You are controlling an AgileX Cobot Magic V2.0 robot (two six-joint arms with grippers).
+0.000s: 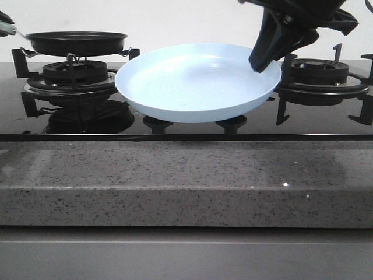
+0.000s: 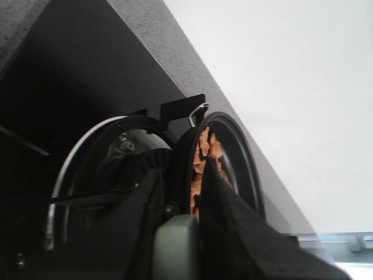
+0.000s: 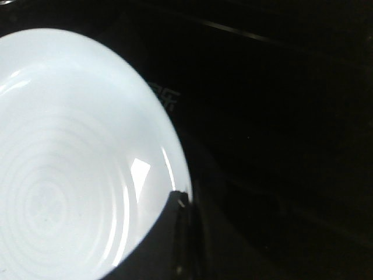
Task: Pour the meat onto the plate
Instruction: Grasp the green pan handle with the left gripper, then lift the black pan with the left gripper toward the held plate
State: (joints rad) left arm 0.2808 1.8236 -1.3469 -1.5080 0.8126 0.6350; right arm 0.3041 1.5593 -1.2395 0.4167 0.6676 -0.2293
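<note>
Front view: the pale blue-white plate (image 1: 198, 81) sits in the middle of the frame, lifted off the glossy black glass hob (image 1: 192, 125) and tilted slightly toward the camera, its bowl bare. The right gripper (image 1: 265, 61) comes down from the upper right of the frame and its dark fingers are clamped on the plate's right rim. At the upper left, a black frying pan (image 1: 76, 41) is above the left gas burner (image 1: 74, 73), whether resting on the pan support or just lifted cannot be told. Its handle runs to the frame's left edge, where only a sliver of the left gripper (image 1: 6, 26) shows. A second burner (image 1: 320, 73) lies at the right, behind the plate's edge. A speckled grey stone counter edge (image 1: 186, 181) fills the lower half of the frame.

Left wrist view: the left gripper's two dark fingers (image 2: 233, 221) rise from the bottom centre, closed on the grey-green pan handle (image 2: 178, 245). Past them, in the middle of the frame, the frying pan is seen nearly edge-on, and orange-brown slices of meat (image 2: 205, 153) lie inside it. The burner ring (image 2: 87, 169) and its black support sit to the left of centre; a white wall (image 2: 291, 87) fills the upper right.

Right wrist view: the plate fills the left half of the frame, with faint concentric rings and a bright glare spot. One dark fingertip (image 3: 169, 233) overlaps its rim at the bottom centre. The right half is the dark hob surface.
</note>
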